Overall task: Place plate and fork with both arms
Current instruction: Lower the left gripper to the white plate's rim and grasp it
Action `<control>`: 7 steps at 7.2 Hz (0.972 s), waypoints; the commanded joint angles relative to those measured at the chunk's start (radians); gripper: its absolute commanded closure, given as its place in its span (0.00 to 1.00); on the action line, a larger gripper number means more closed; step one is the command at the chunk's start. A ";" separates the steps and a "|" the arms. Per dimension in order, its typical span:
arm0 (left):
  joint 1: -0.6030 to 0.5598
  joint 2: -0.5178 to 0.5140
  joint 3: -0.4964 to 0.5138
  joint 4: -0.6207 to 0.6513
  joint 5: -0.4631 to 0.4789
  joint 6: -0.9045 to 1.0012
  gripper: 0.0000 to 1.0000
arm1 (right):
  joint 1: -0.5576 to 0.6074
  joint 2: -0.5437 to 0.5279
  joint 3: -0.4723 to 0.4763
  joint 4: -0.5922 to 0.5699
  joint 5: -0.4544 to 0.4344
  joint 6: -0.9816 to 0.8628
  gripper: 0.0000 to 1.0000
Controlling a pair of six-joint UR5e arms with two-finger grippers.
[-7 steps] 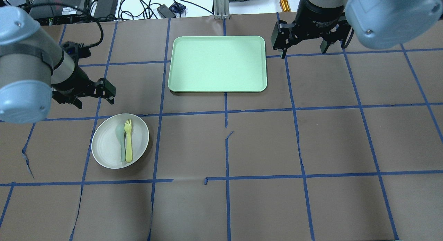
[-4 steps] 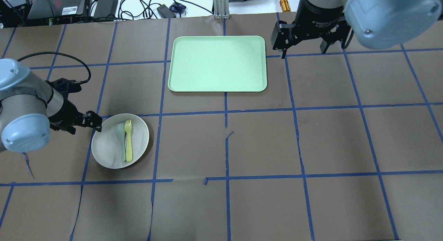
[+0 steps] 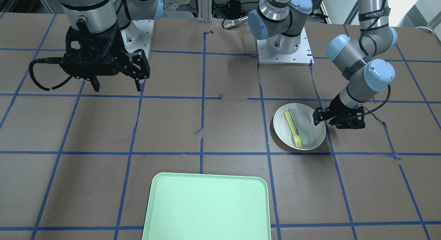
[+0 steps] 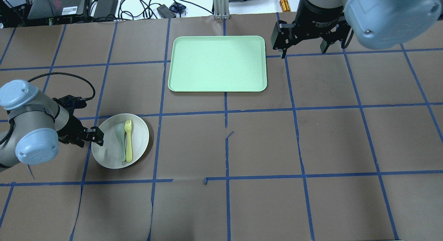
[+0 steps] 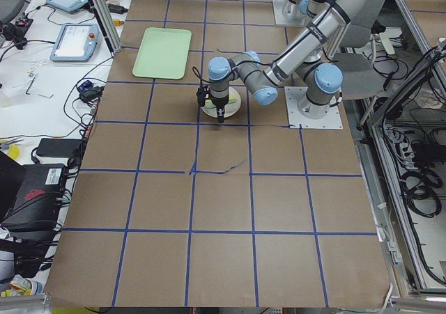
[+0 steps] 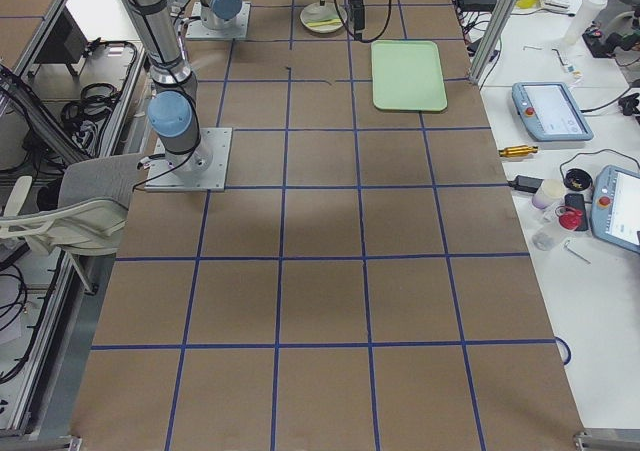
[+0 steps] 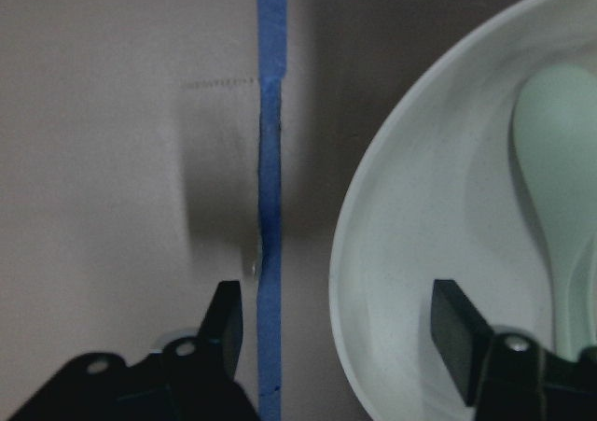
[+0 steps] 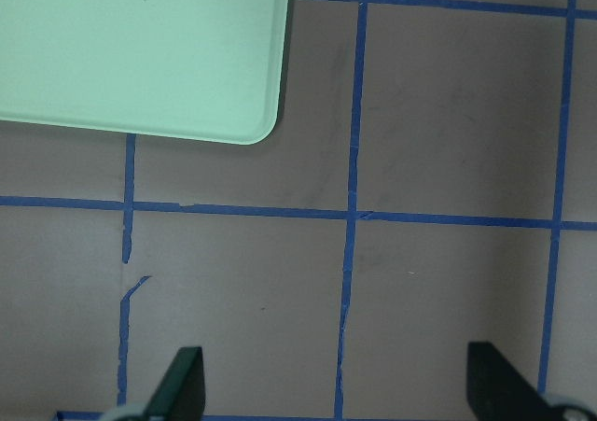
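The off-white plate (image 4: 140,137) lies on the table at the left, with the pale-yellow fork (image 4: 128,144) and a grey-green spoon (image 4: 121,140) side by side in it. My left gripper (image 4: 99,136) is low at the plate's left rim and open. In the left wrist view its fingers (image 7: 224,318) straddle the rim of the plate (image 7: 420,234), one outside and one inside, with a gap on both sides. My right gripper (image 4: 303,49) is open and empty, high beside the tray's right edge. In the front view the plate (image 3: 315,136), the fork (image 3: 292,126) and the left gripper (image 3: 318,118) also show.
The mint-green tray (image 4: 217,63) lies at the back centre, bare; its corner shows in the right wrist view (image 8: 140,48). Brown paper with blue tape lines covers the table. Cables and boxes lie beyond the far edge.
My left arm has swung down and towards the near side, bringing its gripper from above the plate's far-left side to its left rim. The right arm, plate, fork and tray have not moved.
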 commanded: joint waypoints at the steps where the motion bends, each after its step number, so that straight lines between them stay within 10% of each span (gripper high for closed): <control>1: 0.007 -0.011 -0.004 0.004 0.006 0.004 1.00 | 0.000 0.000 0.000 0.001 0.000 0.000 0.00; 3: 0.007 -0.011 0.006 -0.013 -0.006 0.005 1.00 | 0.000 -0.001 0.000 0.001 0.000 0.000 0.00; 7: -0.147 -0.088 0.285 -0.205 -0.379 -0.198 1.00 | 0.000 0.000 0.000 0.000 0.000 -0.001 0.00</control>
